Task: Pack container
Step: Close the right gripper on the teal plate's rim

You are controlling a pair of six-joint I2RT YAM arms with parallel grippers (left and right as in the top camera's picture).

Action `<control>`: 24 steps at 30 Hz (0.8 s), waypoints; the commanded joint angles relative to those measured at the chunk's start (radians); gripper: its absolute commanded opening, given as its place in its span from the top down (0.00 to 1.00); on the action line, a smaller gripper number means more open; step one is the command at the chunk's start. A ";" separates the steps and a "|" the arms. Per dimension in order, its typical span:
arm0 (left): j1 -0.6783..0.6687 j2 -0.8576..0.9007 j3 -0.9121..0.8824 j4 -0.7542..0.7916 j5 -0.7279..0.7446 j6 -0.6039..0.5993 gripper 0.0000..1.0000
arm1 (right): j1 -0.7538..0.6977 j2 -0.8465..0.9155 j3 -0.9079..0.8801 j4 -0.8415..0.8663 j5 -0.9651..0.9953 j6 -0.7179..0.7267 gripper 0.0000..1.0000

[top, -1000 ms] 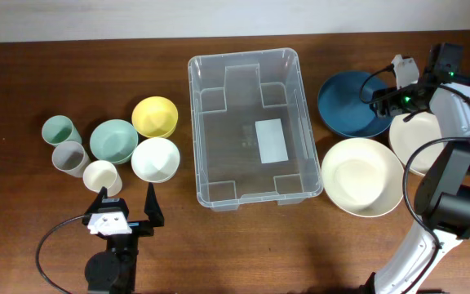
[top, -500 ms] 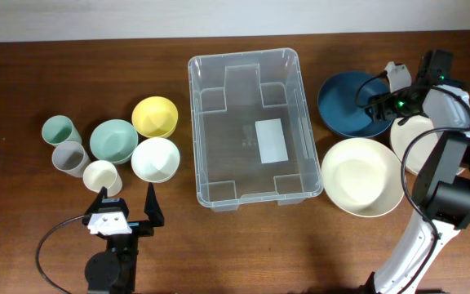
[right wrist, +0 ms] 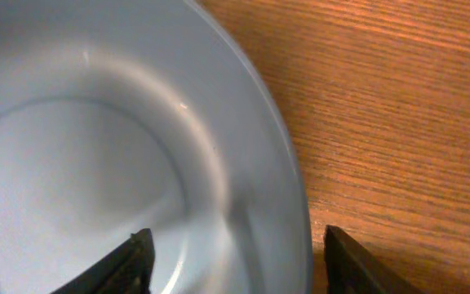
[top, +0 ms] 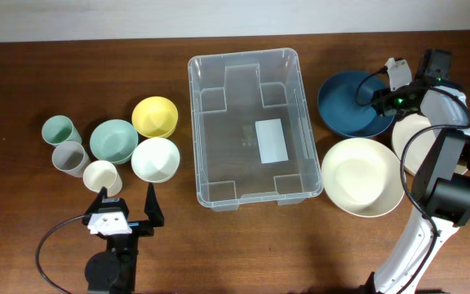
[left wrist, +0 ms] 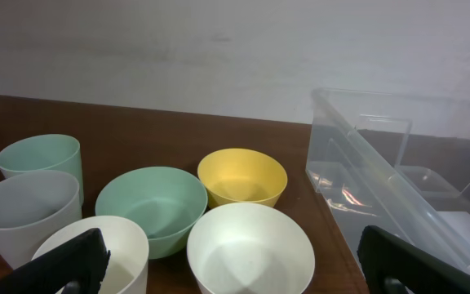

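Observation:
The clear plastic container (top: 250, 131) sits empty at the table's middle, white label on its base; its left wall shows in the left wrist view (left wrist: 398, 188). My right gripper (top: 379, 96) is closing, its fingers straddling the right rim of the dark blue bowl (top: 345, 106); in the right wrist view the rim (right wrist: 284, 204) passes between the fingertips (right wrist: 235, 261). My left gripper (top: 126, 214) is open and empty near the front edge, just in front of the white bowl (top: 155, 159) and the cream cup (top: 101, 175).
Left group: yellow bowl (top: 154, 116), green bowl (top: 113, 140), green cup (top: 59, 130), grey cup (top: 69, 157). Right of the container: large cream bowl (top: 362, 176) and a white bowl (top: 414, 139) partly under the right arm.
My right gripper has shifted slightly back and toward the blue bowl's right rim. The left arm and all bowls have not moved.

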 commanded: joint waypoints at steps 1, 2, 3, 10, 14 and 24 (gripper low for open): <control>0.004 -0.005 -0.005 -0.001 0.010 0.016 0.00 | -0.007 0.008 0.019 0.009 -0.012 -0.003 0.43; 0.004 -0.005 -0.005 -0.001 0.010 0.016 0.00 | -0.009 0.008 0.019 0.010 -0.012 0.004 0.44; 0.004 -0.005 -0.005 -0.001 0.010 0.016 0.00 | -0.012 0.009 0.019 0.010 -0.012 0.015 0.44; 0.004 -0.005 -0.005 -0.001 0.010 0.016 0.00 | -0.040 0.015 0.018 0.024 -0.013 0.056 0.51; 0.004 -0.005 -0.005 -0.001 0.010 0.016 0.00 | -0.051 0.015 0.018 0.035 -0.013 0.078 0.67; 0.004 -0.005 -0.005 -0.001 0.010 0.016 0.00 | -0.053 0.015 0.018 0.058 -0.017 0.078 0.73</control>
